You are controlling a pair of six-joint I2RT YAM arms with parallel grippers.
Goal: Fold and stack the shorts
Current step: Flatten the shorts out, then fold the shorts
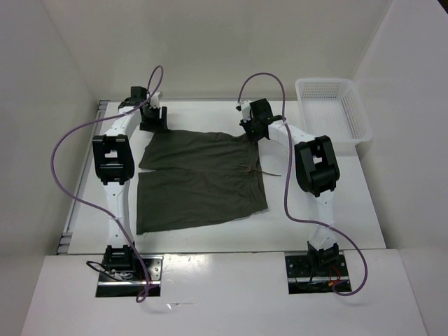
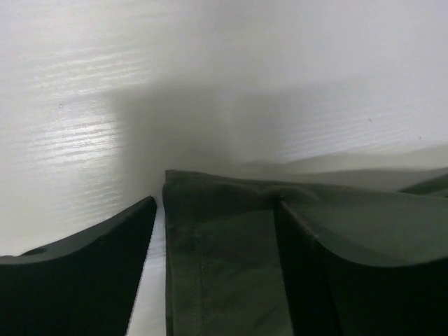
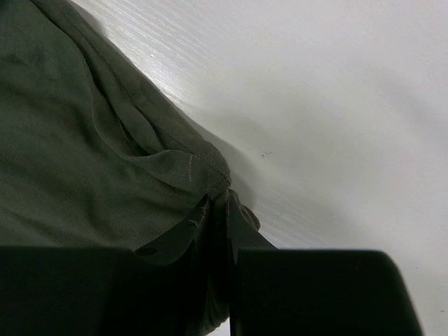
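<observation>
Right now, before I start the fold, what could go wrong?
The left gripper stands open over the shorts' hem corner while the right gripper pinches just the waistband corner; lifting now could skew them or slip that pinch. The loose drawstring might get trapped in the fold.

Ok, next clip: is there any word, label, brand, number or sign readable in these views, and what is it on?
None can be read in any view.
Shorts: plain olive fabric, with no tag or print showing, also up close in both wrist views.
Basket: plain white mesh, no marking visible.
Left arm base and right arm base: any marking there is too small to tell.
</observation>
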